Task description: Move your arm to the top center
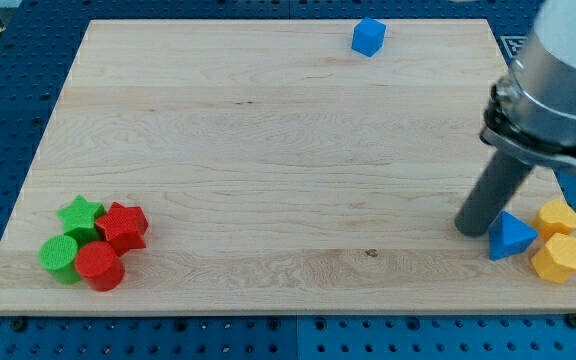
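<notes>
My tip [471, 229] rests on the wooden board [268, 150] at the view's lower right, just left of a blue triangular block [511, 237], touching or nearly touching it. The dark rod rises from there up to the arm at the view's right edge. A blue cube [368, 37] sits near the view's top, a little right of centre, far from my tip.
Two yellow blocks [558, 216] [559, 258] lie right of the blue triangle at the board's right edge. At the view's lower left a green star [80, 214], a red star-like block [123, 226], a green cylinder [59, 256] and a red cylinder [99, 266] cluster together.
</notes>
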Robot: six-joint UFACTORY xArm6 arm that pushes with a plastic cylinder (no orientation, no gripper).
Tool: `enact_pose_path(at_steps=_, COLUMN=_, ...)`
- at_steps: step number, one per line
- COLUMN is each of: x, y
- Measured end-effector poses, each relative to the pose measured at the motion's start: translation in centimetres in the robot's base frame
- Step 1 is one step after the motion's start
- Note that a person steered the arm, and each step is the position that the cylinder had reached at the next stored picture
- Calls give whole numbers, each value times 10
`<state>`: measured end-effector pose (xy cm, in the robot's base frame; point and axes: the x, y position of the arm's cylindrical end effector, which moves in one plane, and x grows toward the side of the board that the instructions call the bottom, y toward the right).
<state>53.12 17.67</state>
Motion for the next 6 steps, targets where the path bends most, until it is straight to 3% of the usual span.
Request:
enact_pose_path(at_steps=3, x=-148, y=-124)
enact_pose_path(at_steps=6, x=-188, y=-144)
